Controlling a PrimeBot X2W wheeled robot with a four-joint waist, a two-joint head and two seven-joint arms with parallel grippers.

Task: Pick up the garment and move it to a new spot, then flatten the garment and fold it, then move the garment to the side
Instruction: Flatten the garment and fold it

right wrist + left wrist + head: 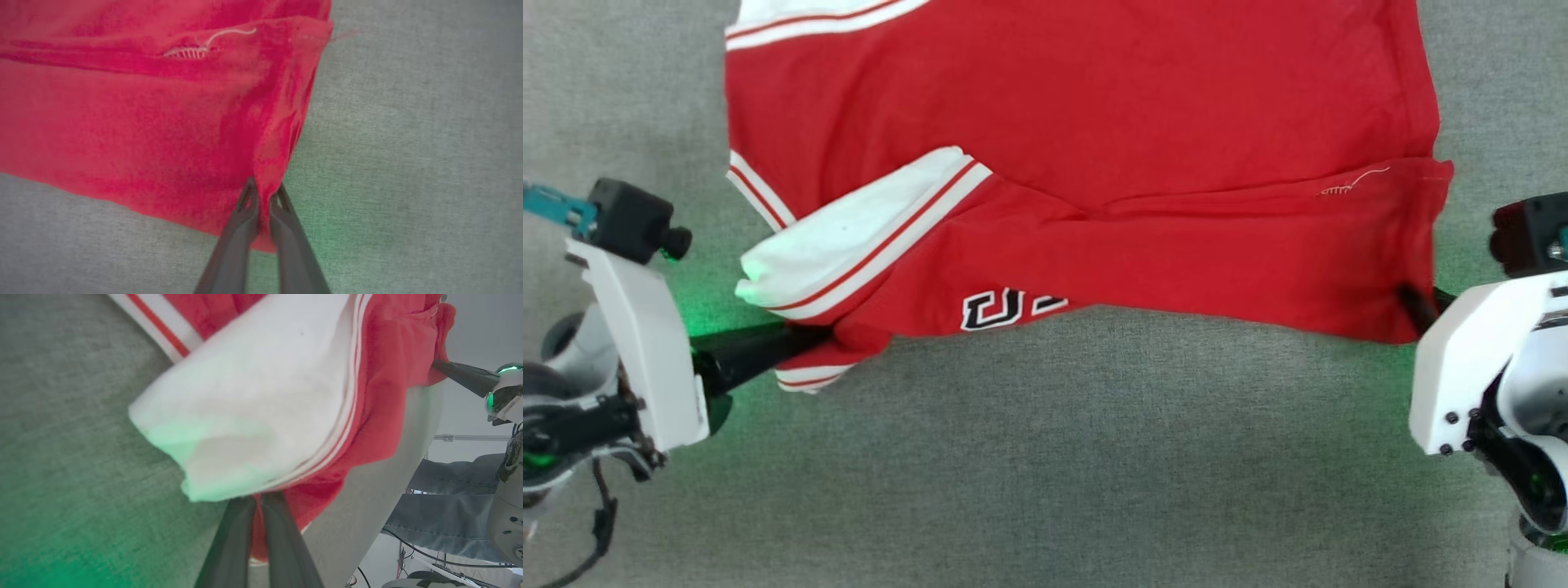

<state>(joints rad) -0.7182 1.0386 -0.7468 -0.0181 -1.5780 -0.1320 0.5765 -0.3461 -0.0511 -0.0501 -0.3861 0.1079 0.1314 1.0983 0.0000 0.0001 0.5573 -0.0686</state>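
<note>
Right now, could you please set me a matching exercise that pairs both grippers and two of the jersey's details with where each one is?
Things:
1. left gripper
2. right gripper
3. black lettering
4. loose white thread

Places:
A. on the near folded edge of the jersey
B. pinching a plain red corner of the jersey
C. by a seam towards the jersey's right end
D. pinching red fabric next to the white sleeve

Pairs: 1-D, 2-B, 3-A, 4-C.

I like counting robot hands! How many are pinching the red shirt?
2. The left gripper pinches the red, white-sleeved jersey shirt at its near left corner; the right gripper pinches its near right corner.
</note>
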